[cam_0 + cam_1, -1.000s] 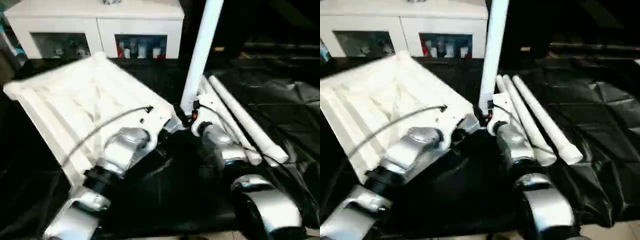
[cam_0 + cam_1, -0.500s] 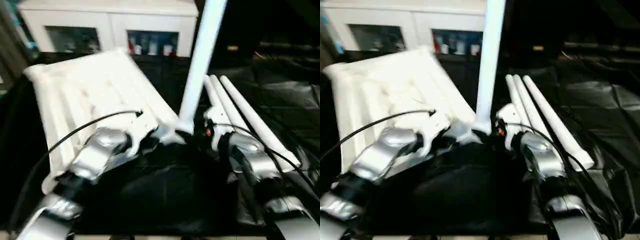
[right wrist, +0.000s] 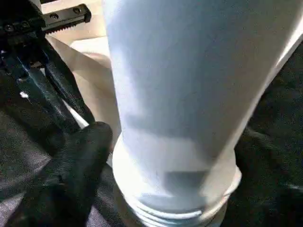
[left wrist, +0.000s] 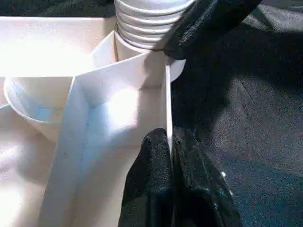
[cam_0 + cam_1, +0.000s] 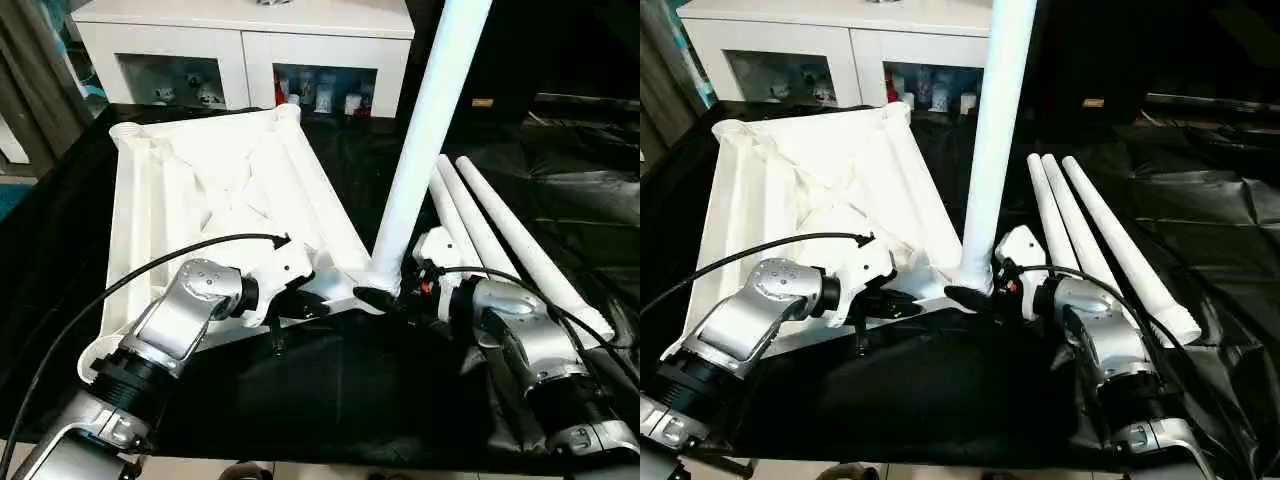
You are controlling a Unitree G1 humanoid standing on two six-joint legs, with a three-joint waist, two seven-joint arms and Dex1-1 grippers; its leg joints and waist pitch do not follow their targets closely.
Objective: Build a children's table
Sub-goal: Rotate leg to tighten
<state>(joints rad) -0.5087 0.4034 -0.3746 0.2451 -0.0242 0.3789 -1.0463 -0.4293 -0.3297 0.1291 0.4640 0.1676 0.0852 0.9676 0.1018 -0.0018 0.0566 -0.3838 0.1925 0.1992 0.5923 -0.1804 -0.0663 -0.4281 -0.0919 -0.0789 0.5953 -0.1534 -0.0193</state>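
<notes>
Left eye view: the white plastic square tabletop (image 5: 215,210) lies upside down, ribbed underside up, on the black-sheeted surface (image 5: 330,390). One long white round tapered leg (image 5: 425,150) stands upright in the near corner socket; three more white legs (image 5: 505,245) lie side by side just right of it, not yet fitted. One of four is judged in place, possibly not fully seated.

Right eye view: the right end effector (image 5: 970,297) sits at the standing leg's base, black fingers spread around it; a firm hold cannot be confirmed.

Left wrist view: the left end effector (image 4: 170,156) is pinched closed on a thin rib of the top beside the socket. Leg threads (image 4: 147,21) are seen above the socket rim.

Right wrist view: the leg's collar (image 3: 175,175) is close up, one black finger (image 3: 75,165) beside it.
</notes>
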